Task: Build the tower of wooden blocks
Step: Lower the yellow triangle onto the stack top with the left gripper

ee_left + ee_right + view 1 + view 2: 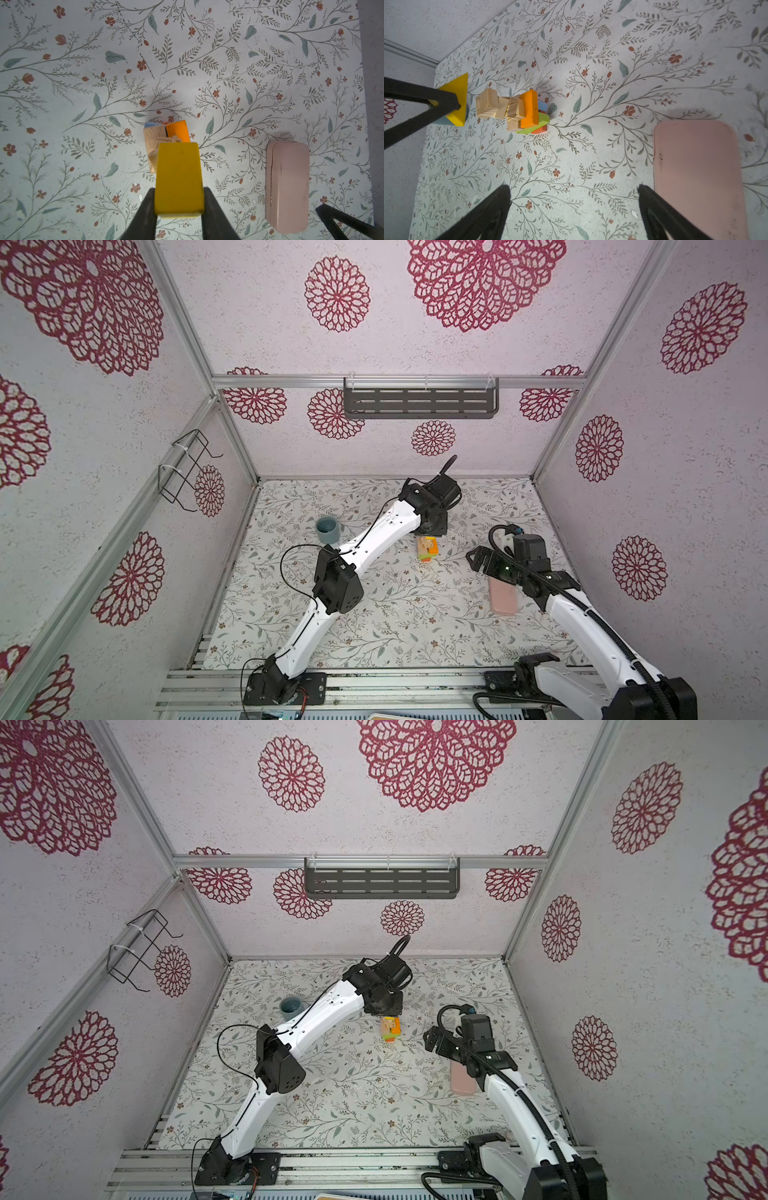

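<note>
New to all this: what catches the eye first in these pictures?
The left gripper pinches a yellow block just above the tower, a crooked stack of orange, green and plain wood blocks near the middle of the floral table. To its right, the right gripper hangs open near a flat pink case.

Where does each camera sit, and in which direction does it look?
Top views: high at the front, looking down on the table; left arm and right arm show.
Left wrist: above the tower, looking down; left gripper shut on the yellow block.
Right wrist: beside the tower, looking obliquely down; open right gripper shows.
Shared: both wrist views show tower, yellow block, pink slab.
</note>
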`<state>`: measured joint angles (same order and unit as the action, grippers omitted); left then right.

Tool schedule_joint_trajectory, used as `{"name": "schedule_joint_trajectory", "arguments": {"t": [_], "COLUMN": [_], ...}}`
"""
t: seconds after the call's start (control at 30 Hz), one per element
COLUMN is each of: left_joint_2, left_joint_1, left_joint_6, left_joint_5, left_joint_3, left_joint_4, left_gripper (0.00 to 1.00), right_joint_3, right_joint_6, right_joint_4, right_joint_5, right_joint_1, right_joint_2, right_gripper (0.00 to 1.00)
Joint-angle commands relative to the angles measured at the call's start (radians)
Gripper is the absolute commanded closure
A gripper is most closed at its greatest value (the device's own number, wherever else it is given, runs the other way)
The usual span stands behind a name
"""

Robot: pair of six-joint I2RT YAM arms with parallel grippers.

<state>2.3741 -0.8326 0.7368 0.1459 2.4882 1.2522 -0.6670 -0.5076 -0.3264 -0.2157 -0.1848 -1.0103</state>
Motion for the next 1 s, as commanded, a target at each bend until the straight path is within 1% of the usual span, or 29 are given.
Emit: {"name": "schedule_joint_trajectory", "arguments": {"t": [0.0,0.37,0.97], "left_joint_2": [0.014,0.026,0.036], "left_joint_1": [-0.001,0.001,0.023], "left_joint_6": [-0.004,-0.013,-0.018], "left_joint_5": [0.017,0.032,0.021], "left_joint_3": [0.017,0.015,0.017], "left_joint_4": [0.008,0.007,0.001], "left_gripper": [0.7,0.7,0.7], "right_joint_3": [-0.003,0.007,0.018], "right_joint_6": [0.003,0.001,0.009], "right_joint_4": [0.021,0.028,0.038], "right_joint_5": [-0.013,-0.021,-0.031], "right_joint_1": [0.007,0.01,0.016], "right_joint_2": [-0.001,-0.007,-0.021], "right_gripper": [0.01,0.01,0.01]}}
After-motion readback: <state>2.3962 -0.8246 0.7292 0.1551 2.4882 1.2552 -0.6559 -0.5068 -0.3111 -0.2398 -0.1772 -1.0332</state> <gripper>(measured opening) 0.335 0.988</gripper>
